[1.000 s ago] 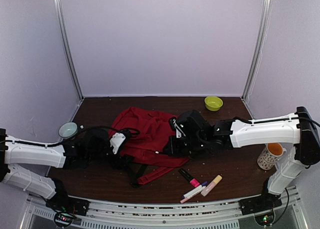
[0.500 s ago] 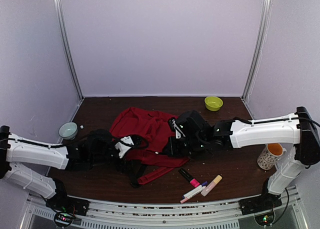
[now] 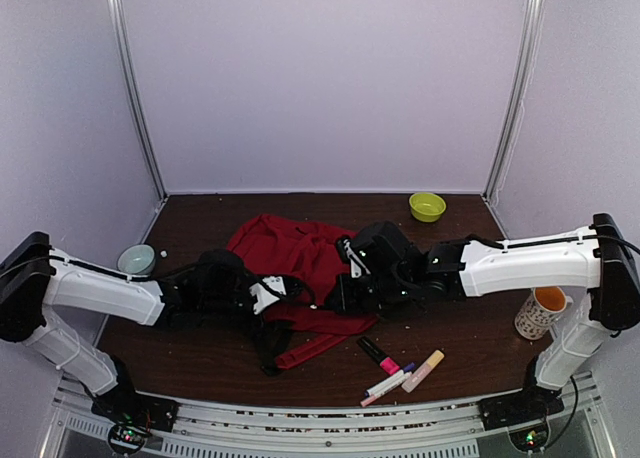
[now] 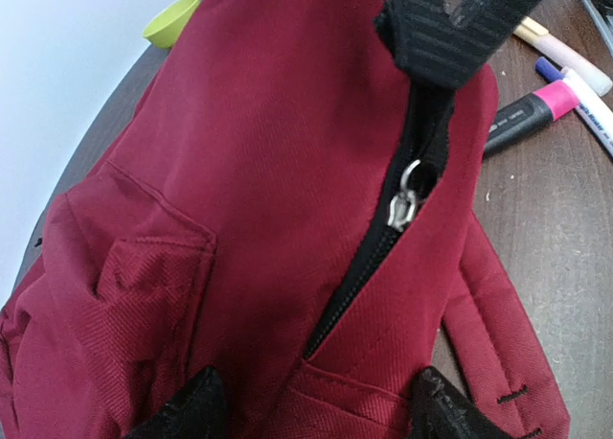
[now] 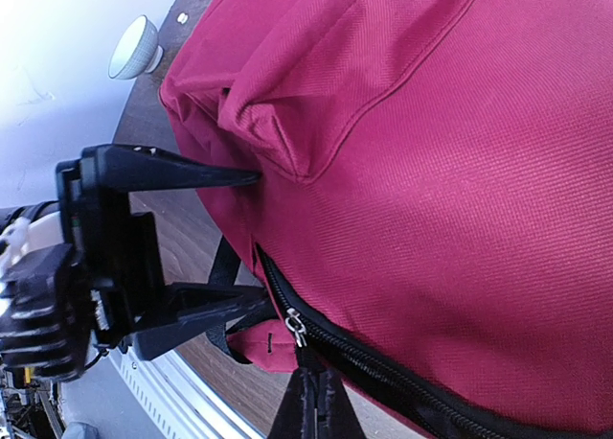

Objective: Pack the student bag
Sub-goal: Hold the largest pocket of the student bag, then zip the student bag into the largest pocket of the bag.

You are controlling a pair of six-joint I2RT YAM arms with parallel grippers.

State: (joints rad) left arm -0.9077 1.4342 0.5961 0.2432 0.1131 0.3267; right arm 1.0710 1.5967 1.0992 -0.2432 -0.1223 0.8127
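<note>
Top view: the student bag (image 3: 290, 258) lies on the worktop (image 3: 470, 338), between the left tool (image 3: 283, 296) and the right tool (image 3: 338, 298).
Left wrist view: the left tool is open, with red fabric between its fingers (image 4: 187, 408).
Right wrist view: the right tool is closed on the zipper pull (image 5: 295, 328).

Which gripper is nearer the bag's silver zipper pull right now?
Right. The right gripper is pinched shut on the zipper pull; the left gripper is open, straddling the student bag farther along the zipper.

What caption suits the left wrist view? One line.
Open left fingers straddle the bag near its zipper pull, markers beyond.
</note>
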